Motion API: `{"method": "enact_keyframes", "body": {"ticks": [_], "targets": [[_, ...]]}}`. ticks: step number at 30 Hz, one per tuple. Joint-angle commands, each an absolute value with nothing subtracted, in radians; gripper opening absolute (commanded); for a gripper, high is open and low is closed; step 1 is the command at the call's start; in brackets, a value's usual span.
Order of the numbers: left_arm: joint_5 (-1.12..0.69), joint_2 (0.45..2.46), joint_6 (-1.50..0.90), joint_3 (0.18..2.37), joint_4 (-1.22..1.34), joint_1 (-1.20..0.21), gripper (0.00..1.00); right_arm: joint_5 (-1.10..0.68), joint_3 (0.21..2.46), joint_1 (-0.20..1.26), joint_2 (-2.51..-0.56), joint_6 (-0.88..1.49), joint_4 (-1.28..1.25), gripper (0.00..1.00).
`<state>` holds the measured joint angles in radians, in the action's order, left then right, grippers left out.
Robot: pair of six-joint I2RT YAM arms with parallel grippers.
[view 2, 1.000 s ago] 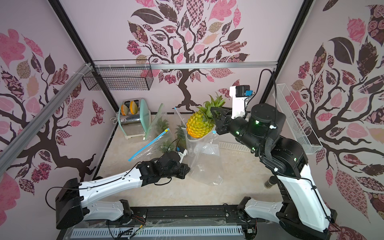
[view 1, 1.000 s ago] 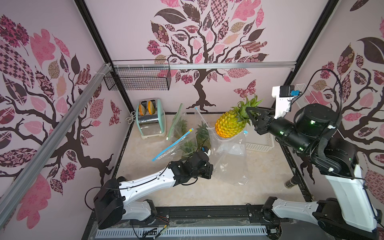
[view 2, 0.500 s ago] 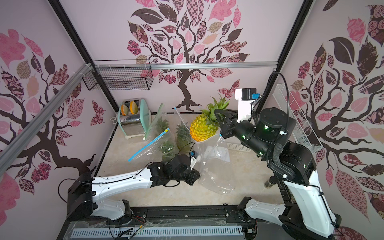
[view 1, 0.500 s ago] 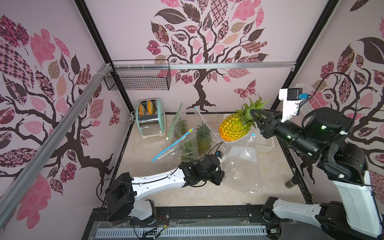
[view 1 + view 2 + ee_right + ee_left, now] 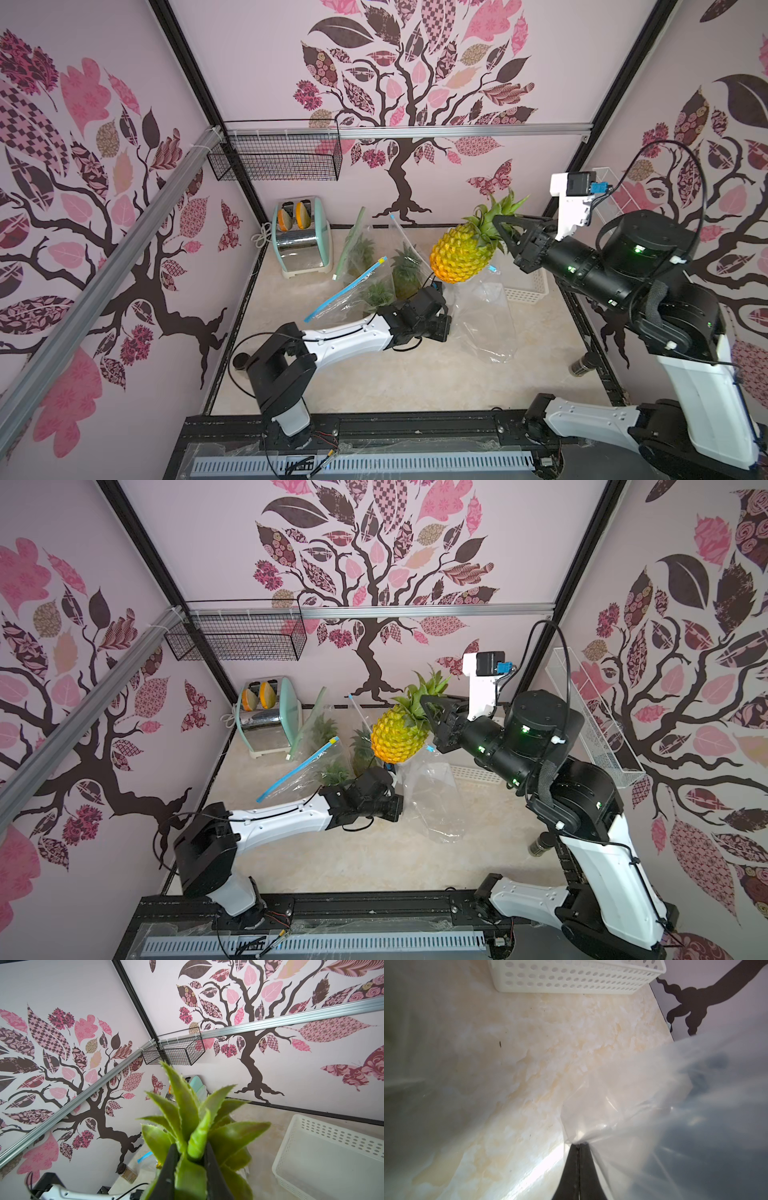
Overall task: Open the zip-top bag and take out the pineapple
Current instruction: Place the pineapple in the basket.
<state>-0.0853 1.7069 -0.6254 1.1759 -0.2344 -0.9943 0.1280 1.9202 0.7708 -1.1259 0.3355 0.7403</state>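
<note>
**Yellow-orange pineapple with a green leaf crown** (image 5: 459,257) (image 5: 398,741): out of the bag and hanging in the air, above and just beside the white perforated plastic basket (image 5: 527,291). The right arm's fingers (image 5: 171,1169) stand narrow, clamped on the crown leaves alone. The fruit body hangs tilted below them.

**Clear, limp zip-top bag** (image 5: 482,320): slumped on the marbled beige surface (image 5: 415,374), clear of the basket. One fold is pinched in the left arm's fingers (image 5: 570,1176), which are pressed fully together on the film. The fruit's base has wholly cleared the bag's rim.

**Step in hand (judged):** holding the fruit still and drawing the bag away from it.
- The leaves give a thin hold on a heavy body, so travel should be slow and without swing.
- The left pinch is best held until the fruit is well apart from the film.

**Surroundings, outward from the basket:**
- Beyond the emptied bag stand further bagged pineapples (image 5: 405,270), one under a blue zip strip (image 5: 345,291).
- Farther off is a mint-and-chrome toaster (image 5: 301,239).
- A black wire wall basket (image 5: 274,162) hangs above the toaster.
- A small dark jar (image 5: 582,365) stands on the basket's near side.

Only the bag's raised film lies near the fruit's path.
</note>
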Motion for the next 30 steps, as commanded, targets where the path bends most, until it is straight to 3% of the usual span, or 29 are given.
{"method": "enact_keyframes", "body": {"ticks": [1, 6, 11, 17, 22, 30], "targets": [[-0.057, 1.799, -0.611, 1.264, -0.257, -1.007, 0.00, 0.104, 2.005, 0.769, -1.089, 0.358, 0.556, 0.00], [-0.170, 1.799, -0.577, 1.302, -0.120, -1.022, 0.00, 0.116, 1.972, 0.770, -1.068, 0.370, 0.549, 0.00], [-0.066, 1.683, -0.411, 1.232, -0.036, -1.131, 0.00, 0.110, 1.922, 0.769, -1.056, 0.380, 0.517, 0.00], [-0.026, 1.586, -0.448, 1.100, 0.136, -1.143, 0.00, 0.103, 1.878, 0.770, -1.045, 0.396, 0.488, 0.00], [0.036, 1.574, -0.426, 1.172, -0.081, -1.141, 0.00, 0.145, 1.891, 0.769, -1.057, 0.366, 0.497, 0.00], [0.000, 1.282, -0.419, 1.174, -0.189, -1.013, 0.00, 0.335, 2.031, 0.770, -1.155, 0.190, 0.586, 0.00]]}}
